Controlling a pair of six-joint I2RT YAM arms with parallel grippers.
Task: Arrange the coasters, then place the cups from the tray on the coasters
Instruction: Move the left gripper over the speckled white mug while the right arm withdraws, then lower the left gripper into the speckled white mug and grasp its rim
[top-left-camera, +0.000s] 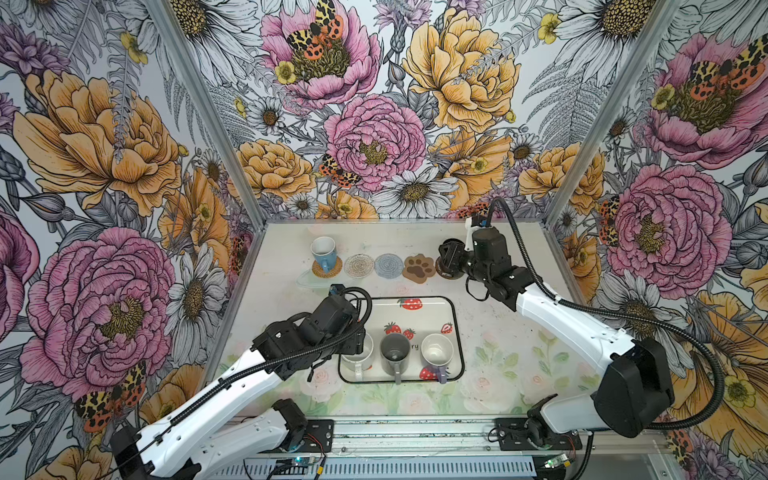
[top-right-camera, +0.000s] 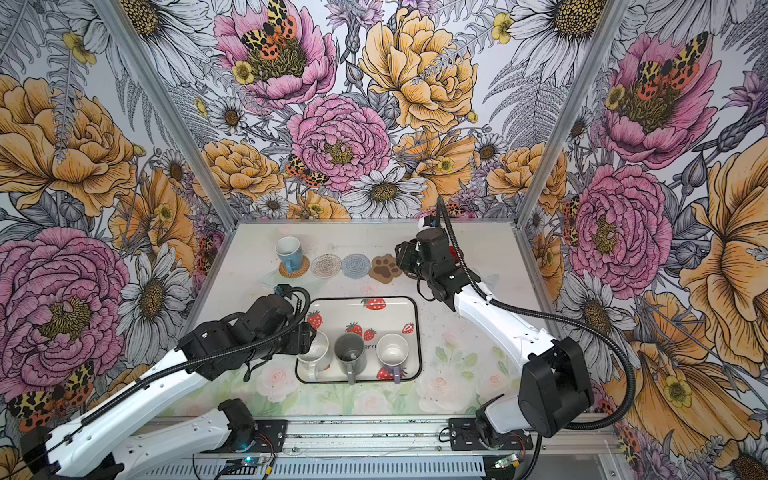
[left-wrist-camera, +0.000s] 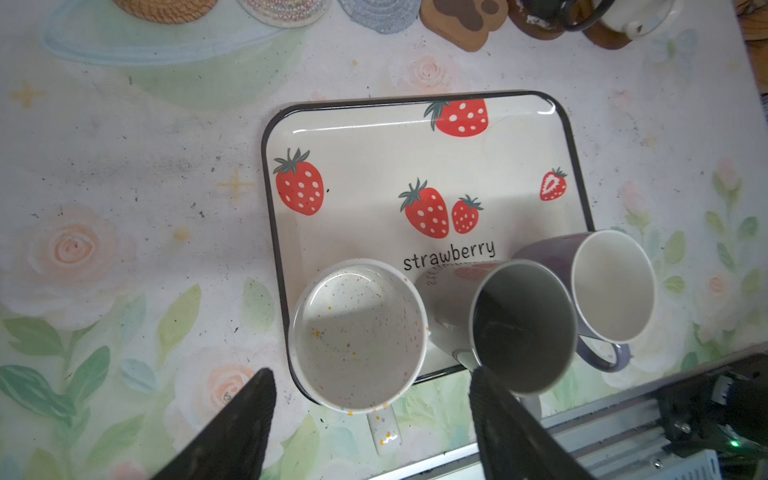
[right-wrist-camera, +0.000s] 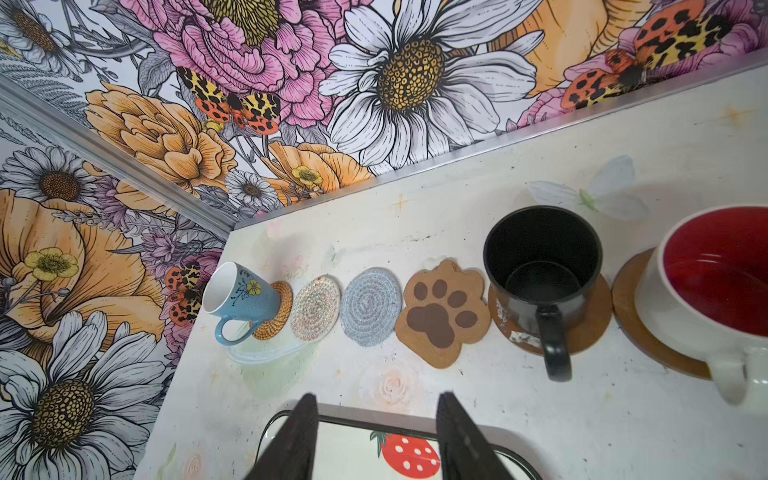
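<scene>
While the tray (top-left-camera: 428, 318) holds three cups (top-left-camera: 395, 353), six coasters (top-left-camera: 388, 265) hold three.

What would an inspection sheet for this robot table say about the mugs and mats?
Surface: white table, faded flower print, dark specks.
Job's things: light blue mug on rattan coaster; black mug, red-lined mug on brown discs; whitish coaster, grey-blue coaster, paw coaster bare; white mug, grey mug, lavender mug on tray.
Clutter: nothing seen.
Grippers: left gripper open, flanking white mug; right gripper open, empty.
Cables: black hoses along both arms.
Surroundings: flowered walls, metal front rail.
</scene>
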